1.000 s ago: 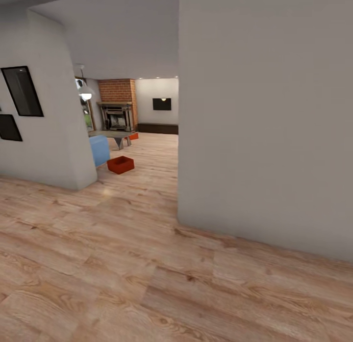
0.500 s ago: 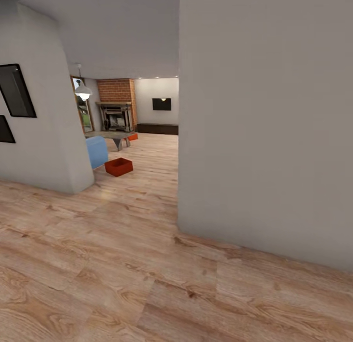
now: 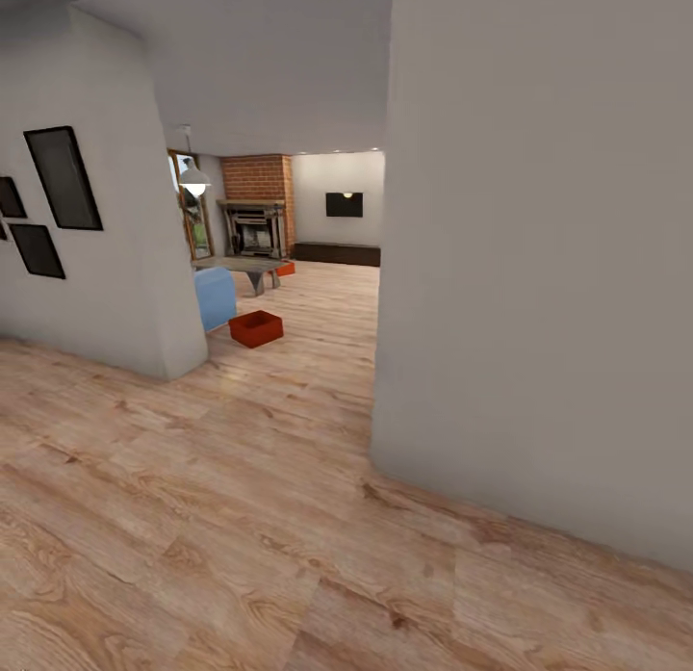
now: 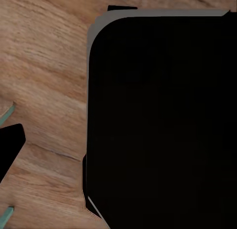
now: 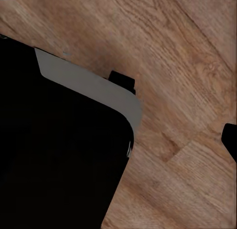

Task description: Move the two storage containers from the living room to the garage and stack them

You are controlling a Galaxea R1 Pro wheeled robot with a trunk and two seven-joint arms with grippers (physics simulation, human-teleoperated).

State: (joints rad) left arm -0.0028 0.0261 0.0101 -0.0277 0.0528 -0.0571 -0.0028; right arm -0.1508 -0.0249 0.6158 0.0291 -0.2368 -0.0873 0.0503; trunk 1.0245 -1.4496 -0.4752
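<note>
Through an opening ahead, the head view looks into the living room [image 3: 318, 267] with its light wood-plank floor. One orange-red storage container [image 3: 256, 328] sits on those planks beside the end of a blue sofa [image 3: 216, 297]. The other storage container [image 3: 285, 268] lies farther back, next to a grey low table [image 3: 241, 265]. Both are several metres from me. In the left wrist view, teal fingertips [image 4: 6, 115] poke in at the picture's edge over wood planks. A dark finger piece [image 5: 230, 140] sits at the edge of the right wrist view. The garage is out of view.
A broad white wall [image 3: 539, 267] rises close on the right, its corner bounding the opening. Another white wall corner [image 3: 154, 267] with black picture frames [image 3: 63, 177] bounds it on the left. A brick fireplace [image 3: 252, 223] and pendant lamp [image 3: 194, 180] stand beyond. Dark robot body [image 4: 158, 120] covers much of both wrist views.
The whole head picture has shifted: walls, opening and containers now sit further right in it, so the camera has turned. The containers themselves have not moved.
</note>
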